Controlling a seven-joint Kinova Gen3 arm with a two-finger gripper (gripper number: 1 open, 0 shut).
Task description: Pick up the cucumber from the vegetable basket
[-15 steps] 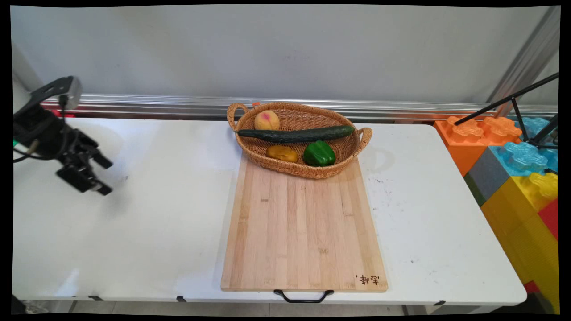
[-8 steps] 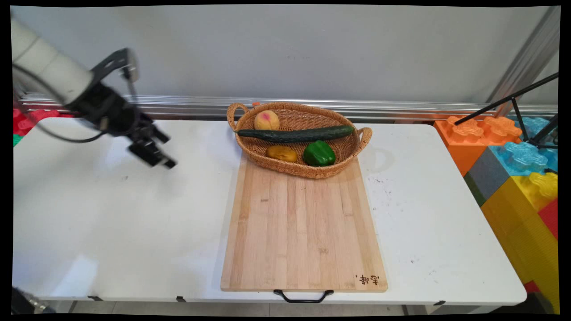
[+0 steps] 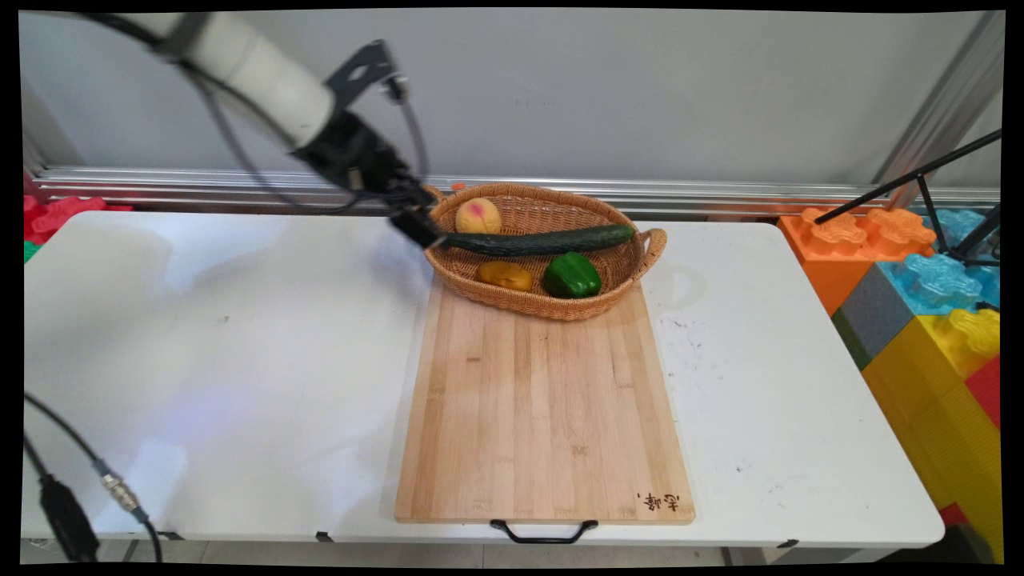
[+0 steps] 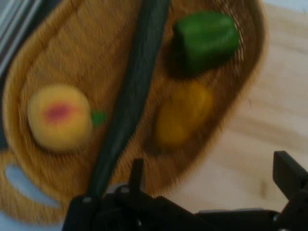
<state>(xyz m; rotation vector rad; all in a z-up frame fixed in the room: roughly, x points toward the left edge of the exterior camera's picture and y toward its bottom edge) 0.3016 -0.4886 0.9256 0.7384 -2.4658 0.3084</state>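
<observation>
we see the hand [image 3: 416, 228] open, its fingers well apart and holding nothing, poised at the left end of the basket [image 3: 520, 308], above the rim by the near handle. the closest thing to it is the cucumber [image 3: 536, 241], which lies lengthwise across the basket with its left tip below the hand. we cannot tell whether they touch. the hand view looks down into the basket: the cucumber [image 4: 132, 96] runs up the middle, with a peach [image 4: 58, 117] on one side and a green pepper [image 4: 206, 39] and a yellow fruit [image 4: 183, 113] on the other. the basket sits on the far end of a board [image 3: 544, 416] on the white surface [image 3: 240, 360]. a second earlier the hand is some way above the surface's left side, well apart from the basket. now it is above the rim. the basket, its contents and the board lie as they do in the earlier pictures.
</observation>
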